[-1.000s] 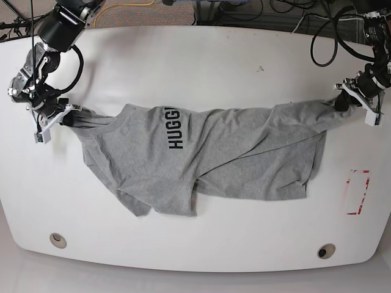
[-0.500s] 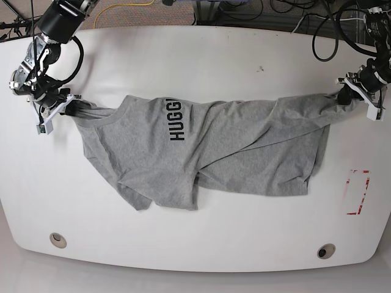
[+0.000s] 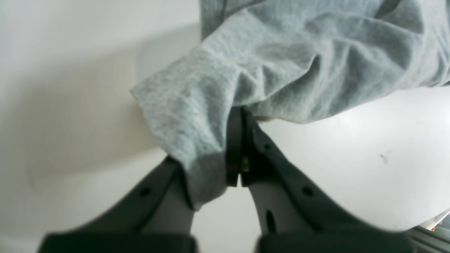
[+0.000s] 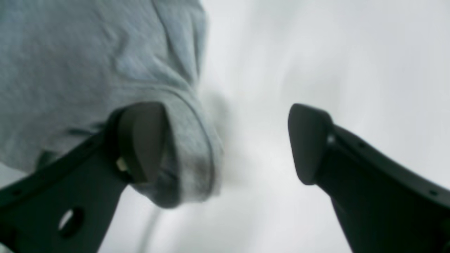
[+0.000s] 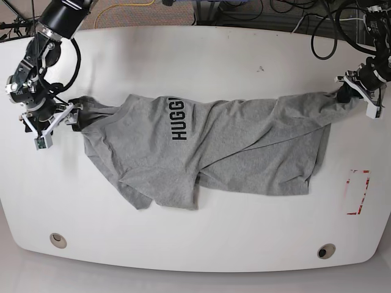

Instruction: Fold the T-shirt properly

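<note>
Heather-grey cotton, the short-sleeved T-shirt (image 5: 208,149) with black block letters lies wrinkled across the middle of our white oval table (image 5: 195,61), stretched sideways between both arms. Our left gripper (image 3: 239,147) has its dark jaws pressed together on a bunched grey hem edge at the table's far side. Our right gripper (image 4: 225,140) stands with its jaws wide apart; the shoulder end drapes against one finger (image 4: 140,140), though that view is blurred and we cannot tell whether cloth actually touches the pad.
</note>
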